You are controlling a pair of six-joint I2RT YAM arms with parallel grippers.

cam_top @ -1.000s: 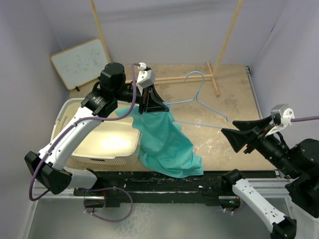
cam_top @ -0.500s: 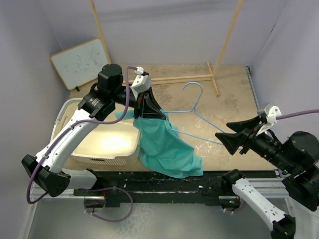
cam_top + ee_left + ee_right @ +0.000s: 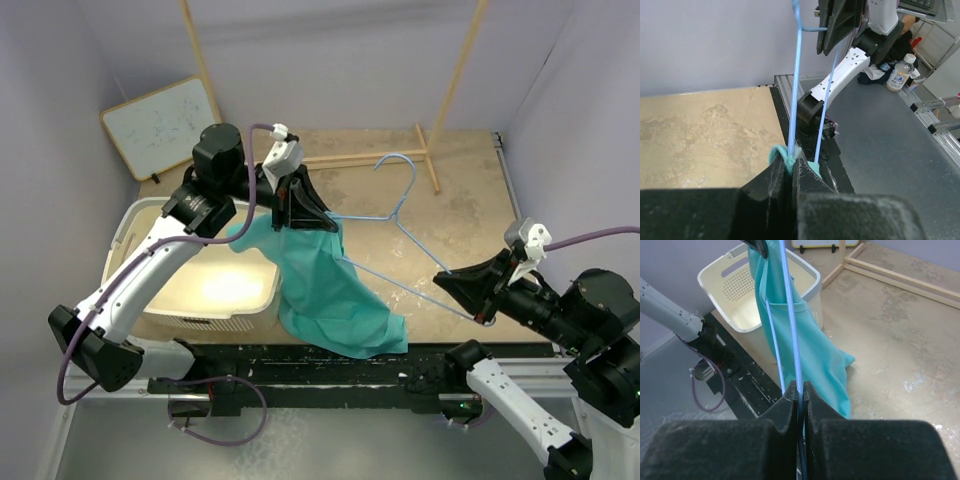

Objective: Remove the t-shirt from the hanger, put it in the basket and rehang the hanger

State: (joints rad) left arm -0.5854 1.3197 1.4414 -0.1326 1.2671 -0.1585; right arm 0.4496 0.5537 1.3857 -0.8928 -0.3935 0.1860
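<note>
Left pincer (image 3: 322, 221) clamped on teal fabric t-shirt (image 3: 330, 290) at thin light-blue wire hanger (image 3: 790, 315); right pincer (image 3: 443, 281) clamped on hanger's opposite corner.

A robotics lab test cell: plain lilac panels (image 3: 330, 60) box in a scuffed tan counter (image 3: 470, 200). The left arm (image 3: 150, 272) and right arm (image 3: 590, 320) stand on an aluminium rail (image 3: 545, 372). A small whiteboard (image 3: 160, 125) leans in the corner, and a water bottle (image 3: 901, 72) sits on a grey surface beyond.
</note>
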